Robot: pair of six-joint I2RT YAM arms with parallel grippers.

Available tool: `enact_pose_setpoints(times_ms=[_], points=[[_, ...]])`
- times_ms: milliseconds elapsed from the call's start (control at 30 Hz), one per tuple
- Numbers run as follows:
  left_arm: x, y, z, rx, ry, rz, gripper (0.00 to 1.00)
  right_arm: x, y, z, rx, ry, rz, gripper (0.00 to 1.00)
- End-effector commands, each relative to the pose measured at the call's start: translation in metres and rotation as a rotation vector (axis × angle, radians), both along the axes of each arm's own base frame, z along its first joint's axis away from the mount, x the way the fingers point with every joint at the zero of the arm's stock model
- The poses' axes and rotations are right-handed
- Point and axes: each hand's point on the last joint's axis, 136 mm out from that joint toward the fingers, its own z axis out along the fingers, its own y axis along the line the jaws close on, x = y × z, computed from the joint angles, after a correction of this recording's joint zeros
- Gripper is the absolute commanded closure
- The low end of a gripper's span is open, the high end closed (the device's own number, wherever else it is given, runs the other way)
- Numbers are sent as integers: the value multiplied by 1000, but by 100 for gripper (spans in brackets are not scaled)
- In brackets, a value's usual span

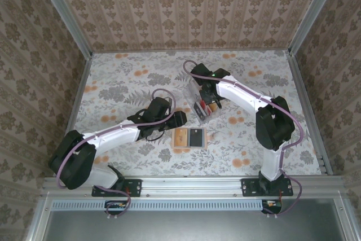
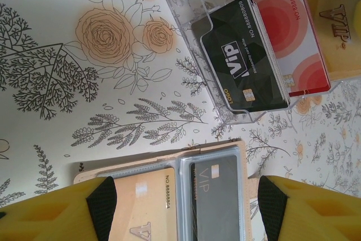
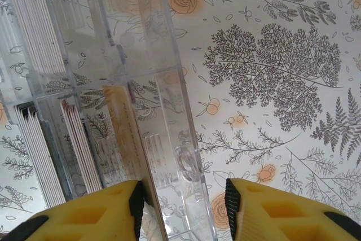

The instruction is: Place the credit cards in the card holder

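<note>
The card holder (image 1: 189,147) is lying open beside the clear tray (image 3: 169,100), 2 credit cards (image 2: 217,196) inside; left gripper (image 2: 186,207) is hovering there, wide open, empty; right gripper (image 3: 183,201) is straddling the tray's wall, jaws apart, empty.

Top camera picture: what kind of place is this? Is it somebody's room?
Probably a robot test booth, not a home: wallpapered panels in metal frames box in a small flowery table, and a left arm and right arm are bolted to a rail at its near edge.

Blk VIP card (image 2: 240,55), red-ringed card (image 2: 293,38), tan holder (image 2: 163,162), floral white table (image 2: 84,100)
</note>
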Motion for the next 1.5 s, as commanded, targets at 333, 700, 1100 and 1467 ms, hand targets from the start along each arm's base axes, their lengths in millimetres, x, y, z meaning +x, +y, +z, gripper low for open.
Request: enact_pose_setpoints(times_ms=[333, 700, 1100, 1467], points=[[7, -8, 7, -12, -14, -18, 30, 0, -6, 21, -41, -35, 7, 73], [5, -7, 3, -7, -2, -19, 31, -4, -2, 22, -15, -24, 8, 84], [5, -5, 6, -7, -7, -14, 31, -15, 2, 37, 70, -31, -12, 87], [4, -4, 10, -29, -8, 0, 30, -29, 8, 58, 221, -66, -59, 90]])
